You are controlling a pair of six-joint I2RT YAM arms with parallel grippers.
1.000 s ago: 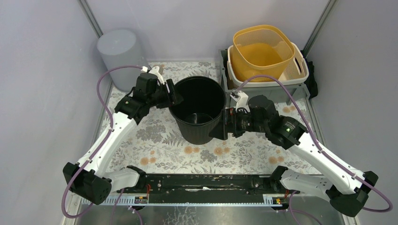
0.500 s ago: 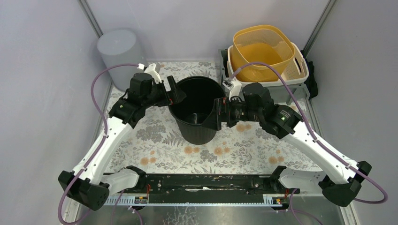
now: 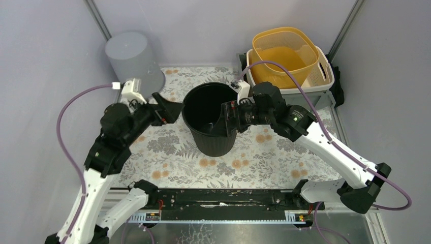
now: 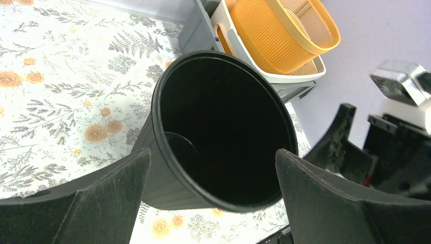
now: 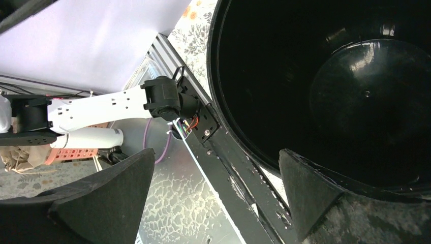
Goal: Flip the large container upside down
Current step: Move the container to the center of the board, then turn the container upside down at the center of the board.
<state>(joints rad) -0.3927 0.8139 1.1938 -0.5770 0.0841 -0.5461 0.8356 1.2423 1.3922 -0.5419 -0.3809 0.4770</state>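
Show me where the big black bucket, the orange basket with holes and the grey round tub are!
big black plastic bucket (image 3: 213, 145), top external view, on its outer front wall.
orange mesh plastic basket (image 3: 278, 60), top external view, on its inside bottom.
grey round tub (image 3: 129, 51), top external view, on its upper part.

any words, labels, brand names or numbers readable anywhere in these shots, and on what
None: no view shows readable text.
black container: no label or print; the faint moulded marks on its inner floor are too indistinct to read.
orange basket: no writing.
grey cylinder: no writing.
floral table cover: pattern only, no words.
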